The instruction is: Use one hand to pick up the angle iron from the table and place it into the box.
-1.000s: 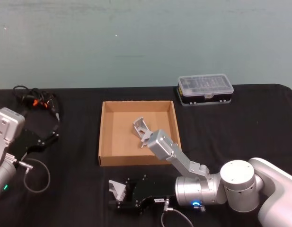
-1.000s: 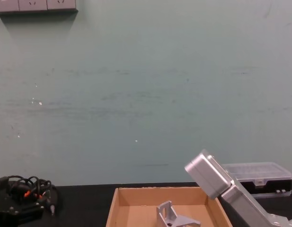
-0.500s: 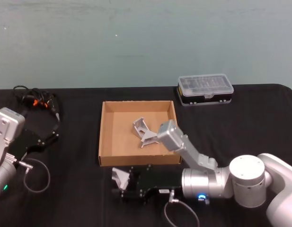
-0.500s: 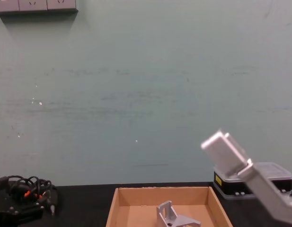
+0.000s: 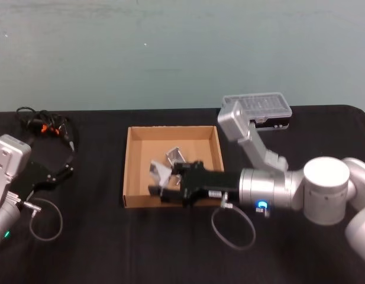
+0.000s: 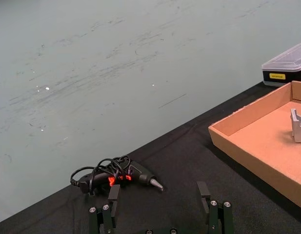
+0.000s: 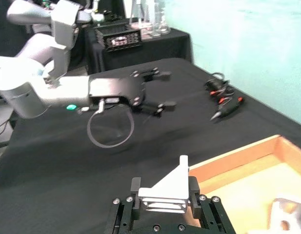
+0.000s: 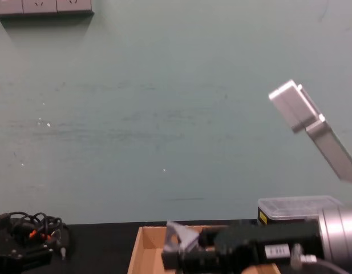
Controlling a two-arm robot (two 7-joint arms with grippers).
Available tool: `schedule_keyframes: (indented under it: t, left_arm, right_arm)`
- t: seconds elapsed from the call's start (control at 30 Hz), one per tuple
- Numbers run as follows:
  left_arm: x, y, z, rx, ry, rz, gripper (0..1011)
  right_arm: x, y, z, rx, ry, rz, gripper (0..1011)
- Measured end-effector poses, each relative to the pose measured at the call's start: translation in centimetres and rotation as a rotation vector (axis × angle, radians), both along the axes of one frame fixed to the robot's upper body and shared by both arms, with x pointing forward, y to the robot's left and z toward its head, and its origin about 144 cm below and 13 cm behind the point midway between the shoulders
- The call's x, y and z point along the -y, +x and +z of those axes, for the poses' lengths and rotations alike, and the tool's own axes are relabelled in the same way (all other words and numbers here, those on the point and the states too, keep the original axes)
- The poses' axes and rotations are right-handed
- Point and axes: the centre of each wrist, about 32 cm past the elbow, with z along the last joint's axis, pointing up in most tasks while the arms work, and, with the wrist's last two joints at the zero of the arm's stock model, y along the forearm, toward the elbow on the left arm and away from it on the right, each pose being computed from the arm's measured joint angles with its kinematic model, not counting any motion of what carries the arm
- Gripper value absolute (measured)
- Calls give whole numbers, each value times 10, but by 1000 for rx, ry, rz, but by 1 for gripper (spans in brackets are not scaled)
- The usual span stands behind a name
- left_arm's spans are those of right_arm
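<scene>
My right gripper (image 5: 163, 180) is shut on a silver angle iron (image 5: 158, 171) and holds it above the front part of the brown cardboard box (image 5: 127, 171). The right wrist view shows that angle iron (image 7: 166, 191) clamped between the two fingers, with the box wall (image 7: 238, 163) below and beyond it. In the chest view the held angle iron (image 8: 177, 236) hangs in front of the box's back wall, left of its middle. A second angle iron (image 5: 174, 155) lies on the box floor. My left gripper (image 6: 160, 214) stays parked, open, over the black table (image 5: 87, 236) at the left.
A small black case with a clear lid (image 5: 257, 110) stands behind the box to the right. A tangle of black cable with a red-marked tool (image 5: 45, 126) lies at the back left. A grey cable loop (image 5: 232, 228) hangs under my right wrist.
My right arm has lifted from the table's front edge and swung toward the box, carrying the angle iron from in front of the box to above it. The left arm has not moved.
</scene>
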Motion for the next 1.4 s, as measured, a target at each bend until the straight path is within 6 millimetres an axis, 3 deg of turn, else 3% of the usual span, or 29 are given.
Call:
schedule_keyframes:
  t: [0.3, 0.67, 1.07, 1.4]
  left_arm:
    - [0, 0, 0, 0, 0, 0, 1000]
    - [0, 0, 0, 0, 0, 0, 1000]
    - [0, 0, 0, 0, 0, 0, 1000]
    - [0, 0, 0, 0, 0, 0, 1000]
  right_arm:
    - [-1, 31, 24, -23, -14, -53, 569]
    - [-33, 72, 30, -150, -91, -75, 570]
    - [-53, 86, 27, -203, -196, -111, 570]
    - [-58, 92, 21, -215, -235, -122, 570]
